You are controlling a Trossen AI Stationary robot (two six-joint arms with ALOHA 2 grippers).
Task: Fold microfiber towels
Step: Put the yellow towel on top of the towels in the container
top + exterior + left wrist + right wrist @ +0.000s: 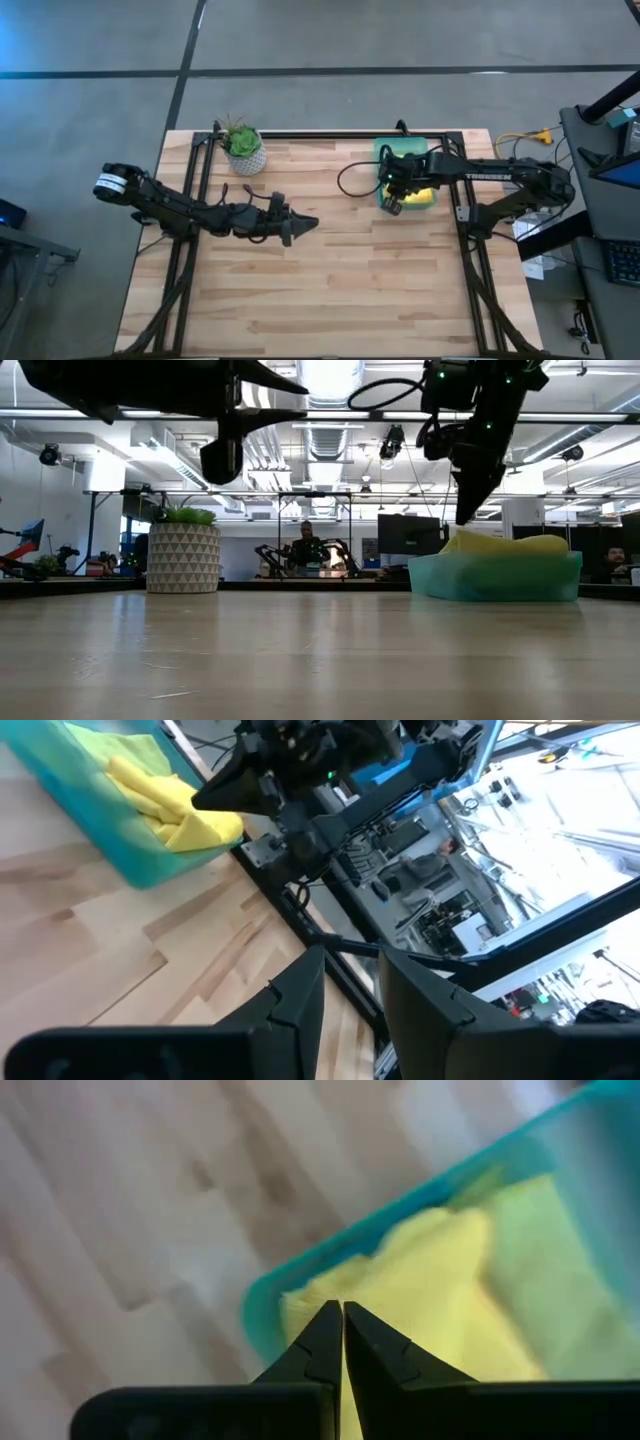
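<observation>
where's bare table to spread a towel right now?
Bare wood runs across the near half of the table and the middle, between the left gripper and the bin. It is crowded at the far edge: plant pot, bin, right gripper over yellow towel.

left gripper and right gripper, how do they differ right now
The left gripper hangs over bare wood near the table's middle, while the right gripper hangs over the translucent green plastic bin at the table's far right. The left gripper's fingers stand slightly apart; the right gripper's are pressed shut. The left gripper has nothing beneath it; the right gripper points down at the bright yellow microfiber towel. Both are dark, two-fingered and raised off the table.
</observation>
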